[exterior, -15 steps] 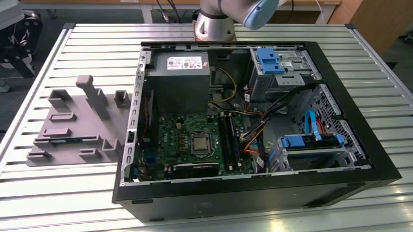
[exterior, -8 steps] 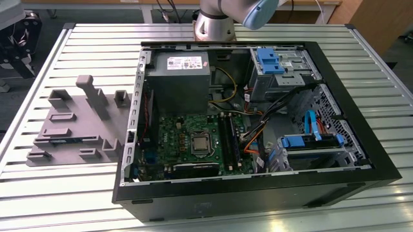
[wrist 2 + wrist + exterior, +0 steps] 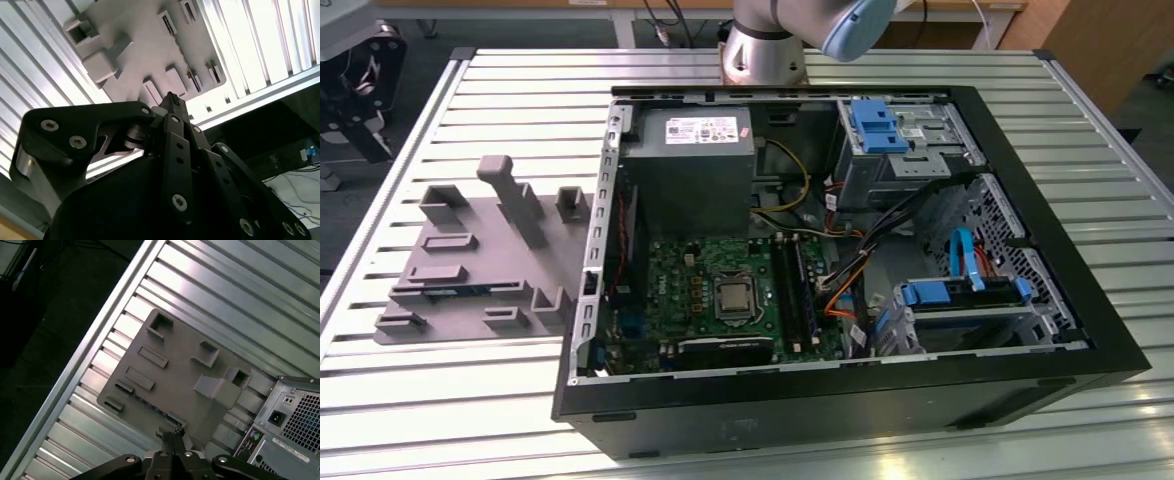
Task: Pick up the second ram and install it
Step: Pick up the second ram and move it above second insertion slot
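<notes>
The second ram (image 3: 462, 291) is a thin dark green strip lying in a slot of the grey fixture (image 3: 494, 250) at the exterior view's left, beside the open computer case. In the first wrist view the ram (image 3: 152, 409) runs along the fixture's (image 3: 175, 370) near edge. My gripper (image 3: 172, 434) hangs well above it, its black fingers pressed together and holding nothing. In the second wrist view the gripper (image 3: 172, 100) points down at the fixture (image 3: 135, 45).
The open black computer case (image 3: 1067, 350) fills the table's middle and right. Inside are the motherboard with long black memory slots (image 3: 794, 290), a power supply (image 3: 687, 165) and blue drive brackets (image 3: 961, 295). The arm's base (image 3: 767, 50) stands behind the case on the slatted table (image 3: 427, 400).
</notes>
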Robot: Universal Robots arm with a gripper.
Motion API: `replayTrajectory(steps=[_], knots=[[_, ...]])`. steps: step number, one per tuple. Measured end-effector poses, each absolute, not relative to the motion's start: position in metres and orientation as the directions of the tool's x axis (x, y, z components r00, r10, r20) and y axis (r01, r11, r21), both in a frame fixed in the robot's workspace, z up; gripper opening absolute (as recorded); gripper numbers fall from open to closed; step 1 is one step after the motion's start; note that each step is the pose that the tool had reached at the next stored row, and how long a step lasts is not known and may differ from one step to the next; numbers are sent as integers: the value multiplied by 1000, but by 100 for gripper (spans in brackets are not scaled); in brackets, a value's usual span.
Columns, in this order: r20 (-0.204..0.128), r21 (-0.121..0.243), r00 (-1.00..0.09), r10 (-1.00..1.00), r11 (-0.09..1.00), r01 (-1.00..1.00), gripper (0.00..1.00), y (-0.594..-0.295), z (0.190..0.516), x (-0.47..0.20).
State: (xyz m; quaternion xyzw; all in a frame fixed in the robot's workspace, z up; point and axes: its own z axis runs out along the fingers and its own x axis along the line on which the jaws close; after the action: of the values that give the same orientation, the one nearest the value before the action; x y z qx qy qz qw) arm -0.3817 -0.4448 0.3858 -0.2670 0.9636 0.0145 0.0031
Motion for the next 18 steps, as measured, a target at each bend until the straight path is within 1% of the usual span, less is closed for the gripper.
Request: replayTrajectory(steps=[18], knots=[[-14,26,-650,-759,650,-759,11,-445,384,-382]])
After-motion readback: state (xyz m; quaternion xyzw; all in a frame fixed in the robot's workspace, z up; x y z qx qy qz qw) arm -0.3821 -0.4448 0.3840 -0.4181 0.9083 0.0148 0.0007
